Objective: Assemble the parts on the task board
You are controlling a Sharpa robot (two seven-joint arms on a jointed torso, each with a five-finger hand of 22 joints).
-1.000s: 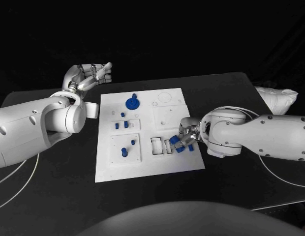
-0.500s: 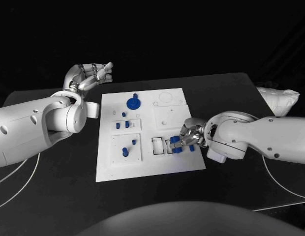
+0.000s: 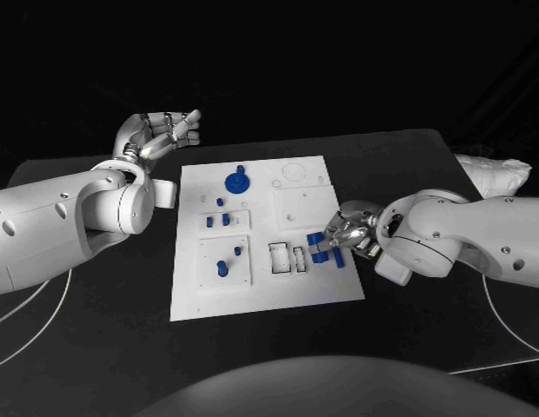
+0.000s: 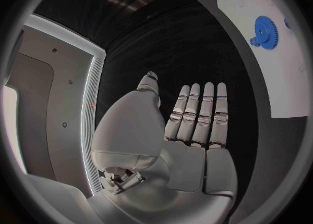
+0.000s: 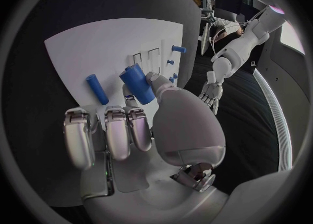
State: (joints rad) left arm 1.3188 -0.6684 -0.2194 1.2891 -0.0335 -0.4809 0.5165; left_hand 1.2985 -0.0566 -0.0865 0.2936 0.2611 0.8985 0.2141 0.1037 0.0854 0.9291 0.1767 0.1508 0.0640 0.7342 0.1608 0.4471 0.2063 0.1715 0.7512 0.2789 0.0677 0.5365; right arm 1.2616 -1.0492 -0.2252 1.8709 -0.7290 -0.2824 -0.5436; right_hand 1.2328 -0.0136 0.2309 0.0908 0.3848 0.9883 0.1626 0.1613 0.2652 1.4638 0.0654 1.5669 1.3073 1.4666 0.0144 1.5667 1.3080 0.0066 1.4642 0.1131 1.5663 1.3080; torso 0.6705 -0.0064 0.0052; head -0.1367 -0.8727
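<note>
Blue peg (image 5: 138, 83) is pinched in my right hand (image 3: 349, 233), thumb against fingers (image 5: 117, 130), held just above the near right part of the board (image 3: 297, 287). A second loose peg (image 5: 96, 89) lies flat on the board just beside it. The rectangular slots (image 3: 286, 258) sit just to the left of the hand; I judge the held peg is meant for a seat around there, though which hole I cannot tell from here.

To do this step well: stand the peg upright before lowering, line it over the seat, then ease down without side push. The grip looks to be around the peg's middle, so I would watch for tilt as it enters. Keep the curled fingers off the loose peg, or it will roll.

Board's right edge runs right under the hand; little white surface to the right before bare table (image 3: 420, 339). A slip that way puts the peg off the board. More room to the left, but small seated pegs (image 3: 220, 268) stand in the near left panel, and the blue gear (image 3: 236, 182) sits toward the far side.

Left hand (image 3: 159, 133) is released, fingers straight and together, holding nothing, parked off the board's far left corner, well apart from the work.
</note>
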